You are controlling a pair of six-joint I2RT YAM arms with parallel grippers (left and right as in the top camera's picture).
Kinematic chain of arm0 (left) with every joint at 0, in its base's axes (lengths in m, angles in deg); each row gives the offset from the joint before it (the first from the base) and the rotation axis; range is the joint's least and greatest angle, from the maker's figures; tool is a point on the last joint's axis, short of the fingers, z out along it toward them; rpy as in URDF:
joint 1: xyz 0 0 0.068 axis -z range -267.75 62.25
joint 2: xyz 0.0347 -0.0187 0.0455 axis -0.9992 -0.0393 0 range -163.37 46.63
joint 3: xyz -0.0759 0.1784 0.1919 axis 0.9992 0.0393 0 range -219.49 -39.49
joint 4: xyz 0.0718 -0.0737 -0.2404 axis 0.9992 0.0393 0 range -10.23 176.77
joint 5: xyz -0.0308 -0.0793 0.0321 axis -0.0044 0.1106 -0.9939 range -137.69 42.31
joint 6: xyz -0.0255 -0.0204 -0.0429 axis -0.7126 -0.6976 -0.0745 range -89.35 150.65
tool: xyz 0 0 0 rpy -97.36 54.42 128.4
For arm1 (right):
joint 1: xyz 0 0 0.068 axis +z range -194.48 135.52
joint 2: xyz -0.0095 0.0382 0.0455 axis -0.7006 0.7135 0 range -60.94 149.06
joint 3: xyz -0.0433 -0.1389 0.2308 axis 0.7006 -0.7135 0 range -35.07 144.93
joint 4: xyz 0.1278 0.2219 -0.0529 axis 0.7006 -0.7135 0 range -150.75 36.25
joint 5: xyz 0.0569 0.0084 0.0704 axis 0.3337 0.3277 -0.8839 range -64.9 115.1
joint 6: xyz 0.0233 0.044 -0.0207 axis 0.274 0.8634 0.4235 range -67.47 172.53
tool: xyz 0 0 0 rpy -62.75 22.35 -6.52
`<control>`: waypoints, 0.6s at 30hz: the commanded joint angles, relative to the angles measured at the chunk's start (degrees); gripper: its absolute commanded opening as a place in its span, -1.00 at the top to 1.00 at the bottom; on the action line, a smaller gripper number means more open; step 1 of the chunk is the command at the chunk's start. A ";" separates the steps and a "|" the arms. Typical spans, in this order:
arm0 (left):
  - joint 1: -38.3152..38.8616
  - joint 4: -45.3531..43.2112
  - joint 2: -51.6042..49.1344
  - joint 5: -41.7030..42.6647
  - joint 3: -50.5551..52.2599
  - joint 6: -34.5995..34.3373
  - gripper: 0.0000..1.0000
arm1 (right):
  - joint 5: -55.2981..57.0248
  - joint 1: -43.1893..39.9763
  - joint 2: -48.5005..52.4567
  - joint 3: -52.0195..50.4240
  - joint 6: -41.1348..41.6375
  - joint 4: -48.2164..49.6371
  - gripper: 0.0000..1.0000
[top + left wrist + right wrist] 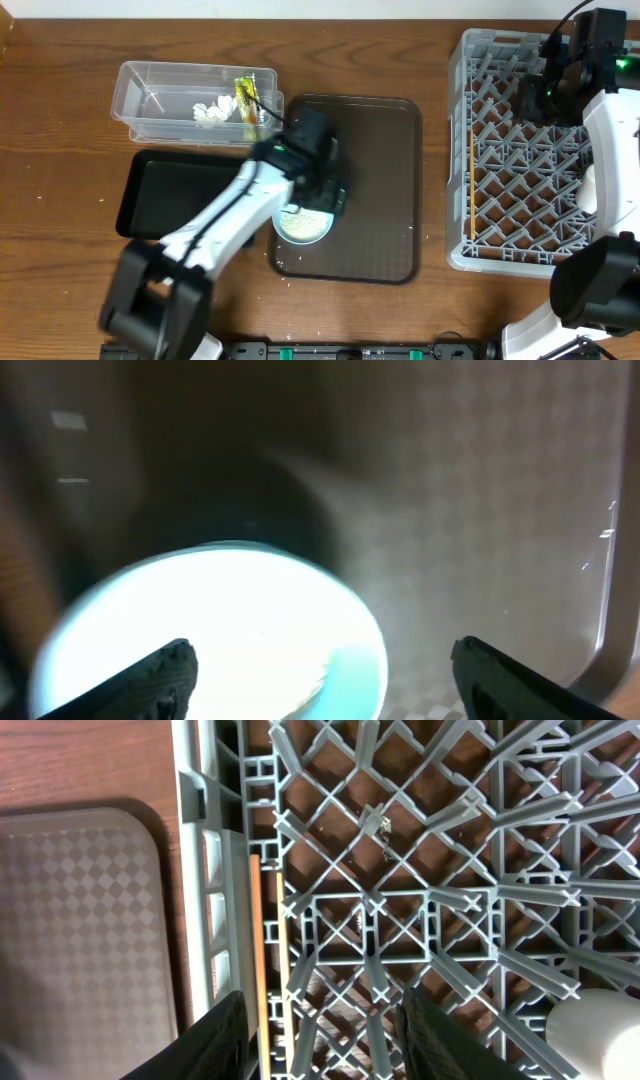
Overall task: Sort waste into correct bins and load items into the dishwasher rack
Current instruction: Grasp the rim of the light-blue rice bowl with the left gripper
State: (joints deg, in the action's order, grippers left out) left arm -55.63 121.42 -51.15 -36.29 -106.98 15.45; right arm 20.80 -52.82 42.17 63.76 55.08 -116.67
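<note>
A pale bowl point(300, 224) holding white rice stands on the brown serving tray point(385, 200). My left gripper point(328, 192) hangs over the bowl's far rim. In the left wrist view the bowl point(215, 625) glares white and teal, and my left gripper point(320, 675) is open, its fingers either side of the bowl's right rim. The clear tub point(150, 95) holds a white tissue point(210, 111) and a green-and-yellow wrapper point(244, 98). My right gripper point(325, 1040) is open above the grey rack point(450, 910). Two chopsticks point(257, 960) lie in the rack below it, by the left wall.
A black tray point(165, 190) lies left of the serving tray, in front of the tub. A white cup point(600, 1025) sits in the rack at the lower right of the right wrist view. A few rice grains point(291, 273) lie near the serving tray's front edge.
</note>
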 commanded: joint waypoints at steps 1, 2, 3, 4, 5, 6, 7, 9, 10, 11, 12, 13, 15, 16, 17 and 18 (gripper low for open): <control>3.02 -0.70 -3.48 -0.52 -0.35 0.11 -0.63 | -0.26 0.15 0.17 -0.17 0.20 0.04 0.06; 3.80 -1.07 -4.35 -0.55 -0.35 0.11 -0.61 | -0.26 0.15 0.17 -0.17 0.22 0.04 0.06; 4.52 -1.44 -5.16 -0.55 -0.33 0.11 -0.57 | -0.26 0.15 0.17 -0.17 0.33 0.02 0.06; 5.05 -1.73 -5.77 -0.55 -0.35 0.11 -0.46 | -0.26 0.15 0.17 -0.17 0.44 -0.04 0.05; 5.46 -1.97 -6.21 -0.55 -0.35 0.11 -0.37 | -0.26 0.15 0.17 -0.17 0.44 -0.09 0.06; 5.84 -2.19 -6.67 -0.57 -0.35 0.13 -0.26 | -0.26 0.15 0.17 -0.17 0.44 -0.09 0.05; 6.03 -2.32 -6.91 -0.57 -0.35 0.13 -0.18 | -0.26 0.15 0.17 -0.17 0.44 -0.11 0.05; 6.12 -2.47 -7.28 -0.59 -0.35 0.13 0.03 | -0.26 0.15 0.17 -0.17 0.44 -0.17 0.06; 6.10 -2.54 -7.37 -0.61 -0.35 0.13 0.17 | -0.28 0.15 0.17 -0.17 0.44 -0.31 0.06; 6.10 -2.51 -7.48 -1.25 -0.35 0.13 0.31 | -0.28 0.15 0.17 -0.17 0.44 -0.37 0.06; 6.12 -2.51 -7.48 -2.49 -0.35 0.11 0.43 | -0.28 0.15 0.17 -0.17 0.44 -0.57 0.06; 6.14 -2.49 -7.54 -3.87 -0.33 0.11 0.45 | -0.26 0.15 0.17 -0.17 0.44 -0.68 0.06; 6.23 -2.49 -7.78 -6.60 -0.24 0.11 0.45 | -0.26 0.15 0.17 -0.17 0.44 -0.92 0.06; 6.23 -2.45 -7.87 -7.23 -0.24 0.11 0.45 | -0.26 0.15 0.17 -0.17 0.44 -1.01 0.06; 6.23 -2.40 -8.02 -7.61 -0.24 0.11 0.50 | -0.26 0.15 0.17 -0.17 0.44 -1.11 0.06; 6.23 -2.40 -8.13 -7.58 -0.24 0.11 0.54 | -0.26 0.15 0.17 -0.17 0.44 -1.14 0.06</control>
State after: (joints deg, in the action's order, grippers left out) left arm -49.44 118.86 -58.19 -40.35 -106.98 15.47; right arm 20.80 -52.82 42.17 63.76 55.08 -117.56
